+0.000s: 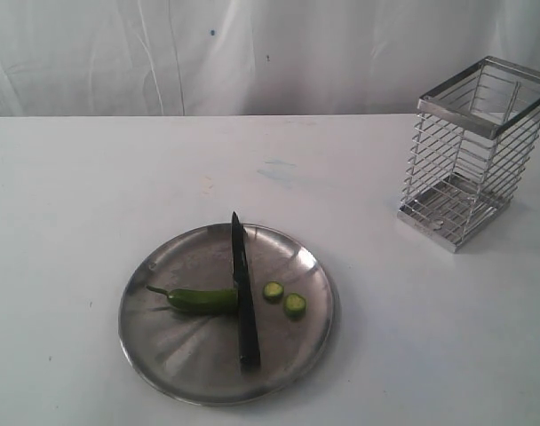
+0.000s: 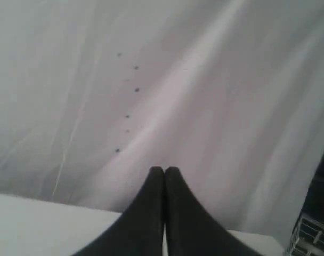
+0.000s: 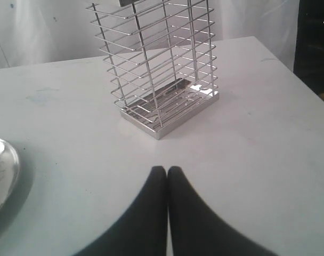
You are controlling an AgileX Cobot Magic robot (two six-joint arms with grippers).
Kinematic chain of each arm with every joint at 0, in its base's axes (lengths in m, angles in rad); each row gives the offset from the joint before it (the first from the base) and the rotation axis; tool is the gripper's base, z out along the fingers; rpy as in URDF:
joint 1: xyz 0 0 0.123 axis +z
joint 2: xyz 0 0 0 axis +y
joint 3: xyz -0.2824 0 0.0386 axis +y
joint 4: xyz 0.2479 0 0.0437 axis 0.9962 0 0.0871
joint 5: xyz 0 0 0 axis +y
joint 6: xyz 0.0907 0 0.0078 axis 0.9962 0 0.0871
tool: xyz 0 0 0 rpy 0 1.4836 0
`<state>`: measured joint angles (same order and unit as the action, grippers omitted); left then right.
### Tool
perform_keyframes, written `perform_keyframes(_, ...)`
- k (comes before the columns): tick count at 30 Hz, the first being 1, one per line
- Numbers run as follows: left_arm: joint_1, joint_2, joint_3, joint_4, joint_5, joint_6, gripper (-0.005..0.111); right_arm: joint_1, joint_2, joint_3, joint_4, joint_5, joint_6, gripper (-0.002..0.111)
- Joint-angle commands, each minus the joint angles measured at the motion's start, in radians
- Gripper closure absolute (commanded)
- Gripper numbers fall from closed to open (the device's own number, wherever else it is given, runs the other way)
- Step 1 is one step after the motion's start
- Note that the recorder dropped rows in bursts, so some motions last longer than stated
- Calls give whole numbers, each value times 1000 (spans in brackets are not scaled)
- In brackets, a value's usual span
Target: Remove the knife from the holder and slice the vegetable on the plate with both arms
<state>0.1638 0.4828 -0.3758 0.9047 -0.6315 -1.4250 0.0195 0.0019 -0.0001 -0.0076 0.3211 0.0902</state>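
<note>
The black knife (image 1: 242, 293) lies flat on the steel plate (image 1: 177, 355), tip pointing away, handle toward the near rim. Left of the blade rests the green chili (image 1: 199, 299) with its stem; two cut round slices (image 1: 284, 298) lie to the blade's right. The wire holder (image 1: 472, 151) stands empty at the back right and also shows in the right wrist view as the holder (image 3: 162, 69). Neither arm appears in the exterior view. My left gripper (image 2: 164, 169) is shut on nothing, facing the white curtain. My right gripper (image 3: 167, 169) is shut on nothing above bare table, short of the holder.
A white curtain (image 1: 252, 53) hangs behind the white table (image 1: 75, 195). The plate's rim (image 3: 2, 170) shows at one edge of the right wrist view. A dark gap (image 3: 314, 42) lies past the table's corner beside the holder.
</note>
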Motion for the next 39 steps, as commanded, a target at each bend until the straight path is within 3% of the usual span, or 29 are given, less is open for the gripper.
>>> perform_keyframes(1,6,-65,86,-38,-18,476,107,-3,-2,0,-7,-7,-7,108)
perform_keyframes(3,6,-108,141,-38,192,701,107,-3,-2,0,-7,-7,-7,108)
perform_keyframes(5,6,-154,216,-38,354,730,107,-3,-2,0,-7,-7,-7,108)
perform_keyframes(10,6,-251,376,-157,457,675,107,-3,-2,0,-7,-7,-7,108)
perform_keyframes(12,-2,-280,376,-41,420,685,107,-3,-2,0,-7,-7,-7,108)
perform_keyframes(16,2,-333,376,-98,300,669,107,-3,-2,0,-7,-7,-7,108)
perform_keyframes(22,-12,-406,376,-341,271,765,107,-3,-2,0,-7,-7,-7,108)
perform_keyframes(25,-74,-471,376,-418,203,689,107,-3,-2,0,-5,-7,-7,108)
perform_keyframes(29,-231,-483,376,-508,178,734,107,-3,-2,0,-3,-7,-7,108)
perform_keyframes(31,-290,-483,376,-596,327,856,107,-3,-2,0,-3,-7,-7,108)
perform_keyframes(35,-311,-483,376,-718,941,1012,107,-3,-2,0,-3,-7,-7,108)
perform_keyframes(36,-306,-483,376,-688,1010,1068,107,-3,-2,0,-3,-7,-7,108)
perform_keyframes(39,-280,-483,376,-684,992,1189,107,-3,-2,0,-3,-7,-7,108)
